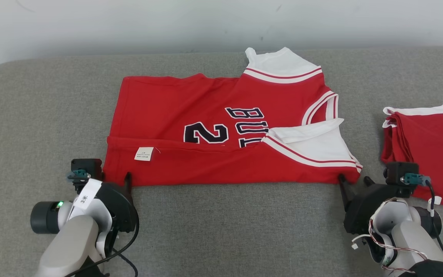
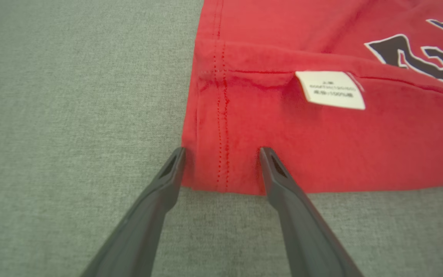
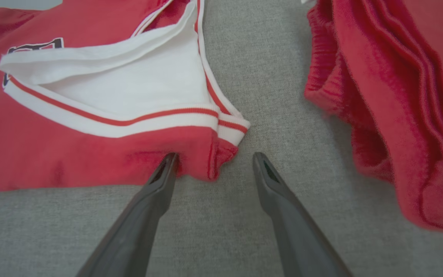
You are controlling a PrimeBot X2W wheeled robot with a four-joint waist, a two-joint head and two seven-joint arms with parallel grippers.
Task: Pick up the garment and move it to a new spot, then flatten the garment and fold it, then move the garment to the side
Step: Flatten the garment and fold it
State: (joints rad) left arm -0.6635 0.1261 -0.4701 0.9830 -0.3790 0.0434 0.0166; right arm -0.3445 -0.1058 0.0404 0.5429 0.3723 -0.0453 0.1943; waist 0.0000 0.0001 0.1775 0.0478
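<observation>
Grey upholstered surface (image 1: 221, 231) runs under a pale wall (image 1: 129, 27), and the red jersey (image 1: 190, 104) lies flat across it with its long axis side to side: hem toward the robot's left, white-trimmed shoulders toward its right. Its near long edge is already turned up over the body, leaving the care label (image 2: 331, 89) face up. The left gripper (image 2: 222, 151) stands wide open and holds nothing, its tips straddling the near hem corner; the right gripper (image 3: 214, 155) is equally spread and empty, one tip at the near shoulder corner, the other over the bare grey surface. Each arm is thus at its own end of the near edge, so the next fold likely goes away from the robot. A second red garment (image 1: 429, 146) lies apart to the right
</observation>
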